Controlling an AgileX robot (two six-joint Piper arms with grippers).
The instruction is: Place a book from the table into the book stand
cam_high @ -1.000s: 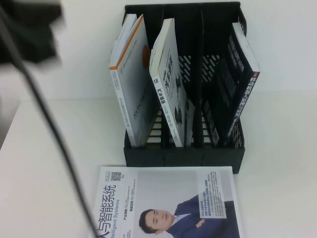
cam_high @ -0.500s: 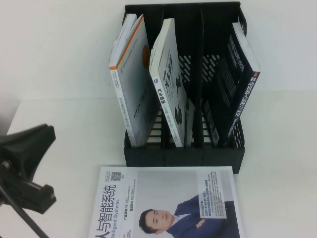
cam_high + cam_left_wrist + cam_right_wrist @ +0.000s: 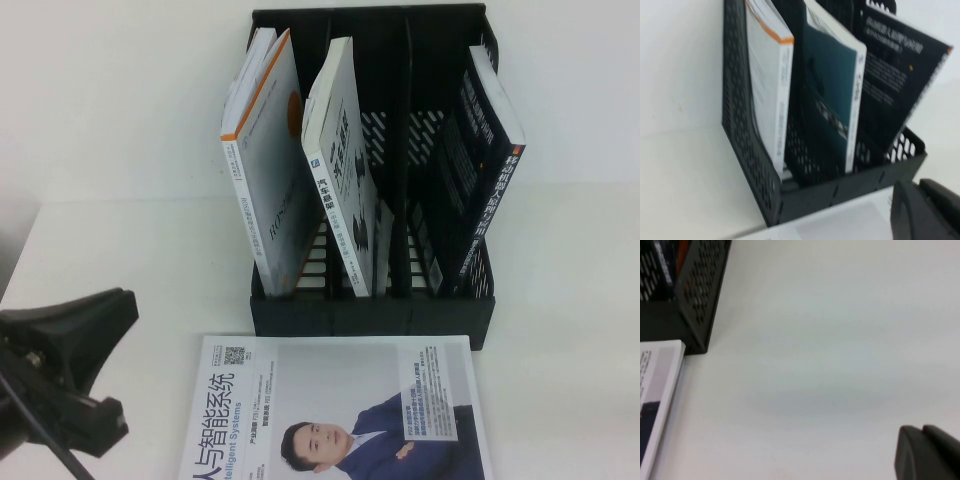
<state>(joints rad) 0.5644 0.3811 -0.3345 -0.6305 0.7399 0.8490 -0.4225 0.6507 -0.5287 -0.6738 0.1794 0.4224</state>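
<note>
A magazine-like book with a man's portrait lies flat on the white table in front of the black book stand. It also shows in the right wrist view. The stand holds three upright books: a white one with an orange edge, a white and teal one and a black one. My left gripper is shut and empty, well above the table at the front left, beside the flat book's left edge. My right gripper is shut and empty over bare table, right of the stand.
A gap between the teal book and the black book holds no book. A white wall rises behind the stand. The table's left edge is close to my left arm.
My left arm has come down from the upper left corner to the front left, then edged right toward the flat book. The books and the stand have not moved.
</note>
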